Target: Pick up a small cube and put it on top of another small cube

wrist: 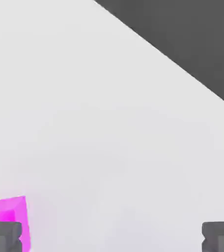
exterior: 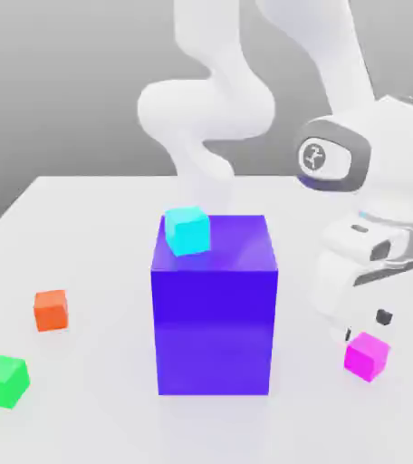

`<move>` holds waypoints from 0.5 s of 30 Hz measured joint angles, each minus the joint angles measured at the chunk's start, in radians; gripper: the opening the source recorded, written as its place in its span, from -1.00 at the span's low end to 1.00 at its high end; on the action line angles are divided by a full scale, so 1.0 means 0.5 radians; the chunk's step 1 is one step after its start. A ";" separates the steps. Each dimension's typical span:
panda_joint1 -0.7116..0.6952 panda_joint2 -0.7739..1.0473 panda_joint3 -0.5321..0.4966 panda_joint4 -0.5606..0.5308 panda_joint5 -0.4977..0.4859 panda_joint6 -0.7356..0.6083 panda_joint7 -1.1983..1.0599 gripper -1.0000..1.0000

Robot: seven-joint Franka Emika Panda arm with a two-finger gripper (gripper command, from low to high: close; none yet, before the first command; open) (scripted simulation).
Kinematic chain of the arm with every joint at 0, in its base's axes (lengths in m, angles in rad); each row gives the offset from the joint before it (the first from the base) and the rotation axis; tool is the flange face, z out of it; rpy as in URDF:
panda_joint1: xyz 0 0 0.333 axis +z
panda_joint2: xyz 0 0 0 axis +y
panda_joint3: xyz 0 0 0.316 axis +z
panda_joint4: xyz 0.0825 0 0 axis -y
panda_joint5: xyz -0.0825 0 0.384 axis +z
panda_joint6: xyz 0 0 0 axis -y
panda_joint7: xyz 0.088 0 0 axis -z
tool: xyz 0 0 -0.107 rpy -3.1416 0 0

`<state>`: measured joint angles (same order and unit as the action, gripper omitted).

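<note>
Small magenta plastic-looking cube (exterior: 367, 356): sits near the gripper, toward the exterior view's right, apart from the big block; in the hand view it lies by one fingertip, off the middle of the gap.
White two-finger gripper with dark tips (exterior: 365, 326): jaws stand wide apart, with nothing held between them. Coming down as it is aimed, one finger could land on the cube's top or knock it sideways, because the gap is not centred over it.
Cube's turn: its faces look angled to the finger line, so closing could catch corners and spin it or let it slip.
Big blue-violet smooth block (exterior: 214, 326): stands tall between the magenta cube and the far cubes; a low carry could strike it.
Small cyan glossy cube (exterior: 187, 230): rests on the block near an edge; a bump below might tip it off.
Small orange-red plain cube (exterior: 52, 310) and small green plain cube (exterior: 2, 381): possible bases on the white smooth table (exterior: 101, 426); an off-centre release could topple the stack, and the sentence leaves the base cube unnamed.
</note>
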<state>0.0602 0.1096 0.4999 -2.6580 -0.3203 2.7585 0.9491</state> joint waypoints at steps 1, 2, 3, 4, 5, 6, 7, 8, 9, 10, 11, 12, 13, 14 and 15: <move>-0.006 0.037 0.063 -0.033 0.083 0.048 -0.066 0.00; 0.003 0.076 0.078 -0.043 0.094 0.086 -0.075 0.00; 0.019 0.116 0.065 -0.041 0.068 0.119 -0.056 0.00; 0.043 0.158 0.037 -0.033 0.023 0.149 -0.023 0.00; 0.074 0.201 -0.003 -0.022 -0.031 0.179 0.019 0.00; 0.111 0.244 -0.052 -0.010 -0.091 0.209 0.064 0.00; 0.152 0.289 -0.106 0.003 -0.154 0.238 0.111 0.00; 0.201 0.333 -0.168 0.016 -0.214 0.268 0.158 0.00; 0.253 0.379 -0.233 0.029 -0.276 0.299 0.205 0.00; 0.308 0.425 -0.302 0.042 -0.337 0.330 0.252 0.00; 0.368 0.472 -0.374 0.055 -0.397 0.363 0.297 0.00; 0.421 0.512 -0.438 0.065 -0.447 0.391 0.336 -1.00; 0.421 0.512 -0.438 0.065 -0.447 0.391 0.336 -1.00; 0.421 0.512 -0.438 0.065 -0.447 0.391 0.336 -1.00; 0.421 0.512 -0.438 0.065 -0.448 0.392 0.337 -1.00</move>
<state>0.2708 0.3658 0.2811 -2.6252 -0.5442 2.9544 1.1176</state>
